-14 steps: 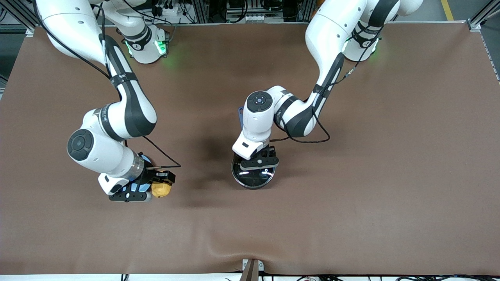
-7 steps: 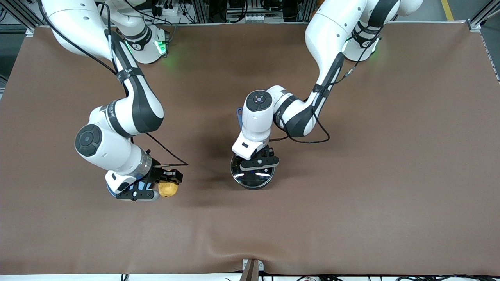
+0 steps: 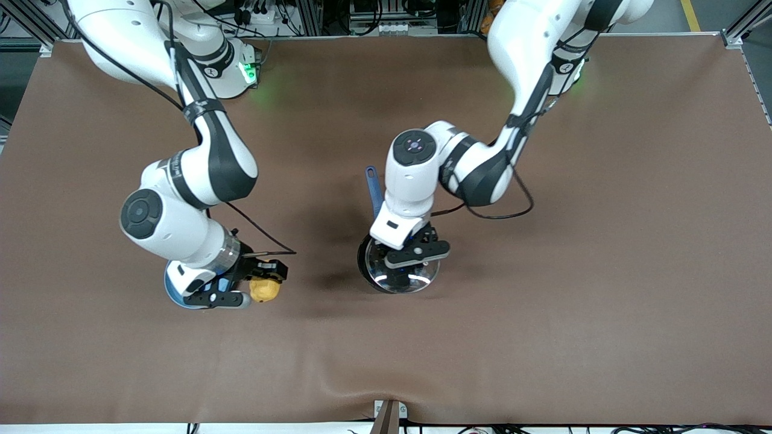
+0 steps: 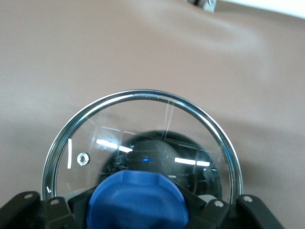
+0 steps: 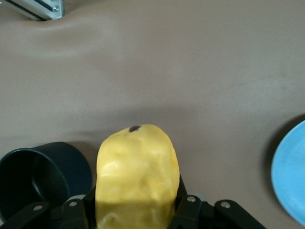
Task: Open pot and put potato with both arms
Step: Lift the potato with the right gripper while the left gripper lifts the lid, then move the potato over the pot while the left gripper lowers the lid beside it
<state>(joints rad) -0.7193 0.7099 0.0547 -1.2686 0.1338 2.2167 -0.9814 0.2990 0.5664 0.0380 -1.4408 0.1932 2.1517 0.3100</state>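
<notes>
- Glass lid (image 4: pixel 143 138) fills the left wrist view with its metal rim, a small vent hole and its blue knob (image 4: pixel 138 198); through the glass the dark inside of the pot (image 4: pixel 162 148) shows below, which the front view shows only in part.
- From the front, the left gripper (image 3: pixel 410 256) hangs over the pot (image 3: pixel 365 260) with the lid (image 3: pixel 404 278) under it, shifted toward the left arm's end so that a dark crescent of the pot's mouth lies uncovered.
- Its fingers are closed on the blue knob, which sits right between them in the left wrist view; the lid is lifted clear of the pot's rim.
- The pot's long blue handle (image 3: pixel 373 188) points away from the front camera and is partly covered by the left arm.
- Yellow potato (image 5: pixel 137 174) stands large in the right wrist view, clamped between the right gripper's (image 5: pixel 136 210) fingers, with a dark spot at its tip.
- That view also takes in the open black pot (image 5: pixel 43 174) and an edge of the light-blue plate (image 5: pixel 290 174), both cut off by the frame.
- In the front view the right gripper (image 3: pixel 253 289) holds the potato (image 3: pixel 265 290) just past the plate's edge over the brown table (image 3: pixel 543 331), well apart from the pot; most of the plate (image 3: pixel 175 295) is hidden under the right arm's wrist.
</notes>
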